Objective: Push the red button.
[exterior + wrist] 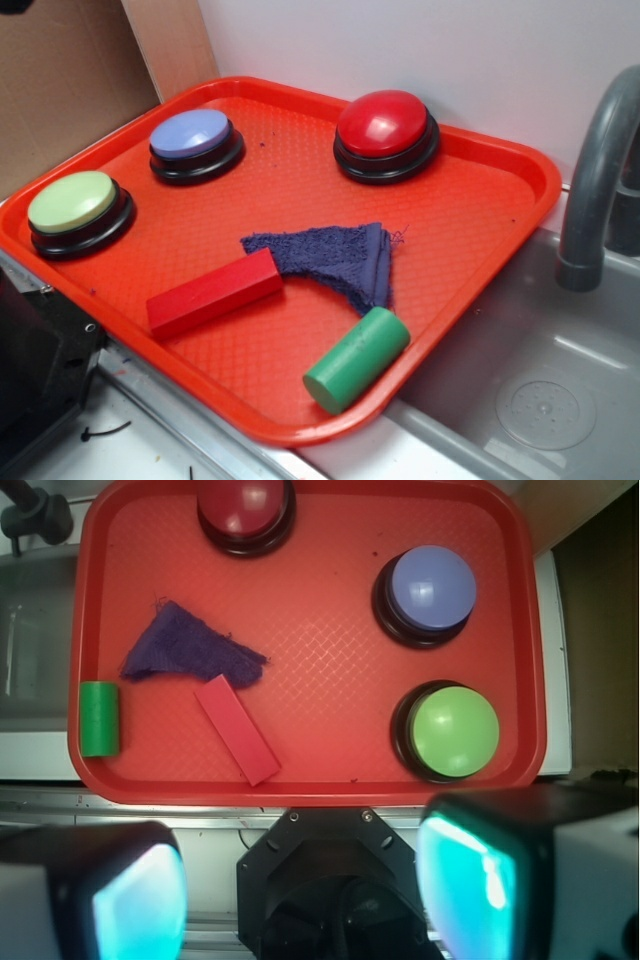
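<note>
On the orange-red tray (480, 260) you find the red button (386, 124) at the far corner, nearest the wall, untouched. From the wrist view your gripper (305, 890) hangs over the tray's opposite edge, well apart from that button (243, 505), with its fingers (140, 900) spread wide and holding nothing. Between them lie a blue-lavender button (194, 140), a green button (75, 208), a purple cloth (330, 258), a red block (214, 293) and a green cylinder (356, 359)

A toy kitchen test bench: grey sink (560, 390) and faucet (597, 170) beside a red tray (500, 230).
</note>
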Robot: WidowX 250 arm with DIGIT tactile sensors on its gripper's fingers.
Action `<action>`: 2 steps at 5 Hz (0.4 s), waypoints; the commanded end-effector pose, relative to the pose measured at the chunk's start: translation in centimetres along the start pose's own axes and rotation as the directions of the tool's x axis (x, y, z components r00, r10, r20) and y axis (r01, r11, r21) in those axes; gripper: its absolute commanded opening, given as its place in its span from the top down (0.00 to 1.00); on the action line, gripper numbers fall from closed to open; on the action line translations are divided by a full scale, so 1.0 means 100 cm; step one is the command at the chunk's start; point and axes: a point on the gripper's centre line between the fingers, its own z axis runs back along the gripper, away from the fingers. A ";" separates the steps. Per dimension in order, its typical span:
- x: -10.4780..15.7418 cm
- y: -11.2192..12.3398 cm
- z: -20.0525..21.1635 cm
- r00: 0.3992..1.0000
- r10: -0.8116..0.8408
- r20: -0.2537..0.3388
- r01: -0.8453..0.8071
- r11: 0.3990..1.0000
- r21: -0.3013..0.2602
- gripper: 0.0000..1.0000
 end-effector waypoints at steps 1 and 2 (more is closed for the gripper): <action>0.000 0.000 0.000 1.000 0.000 0.000 0.000 1.000 0.000 0.00; 0.046 0.003 -0.048 0.999 -0.019 0.042 0.015 0.996 0.090 0.00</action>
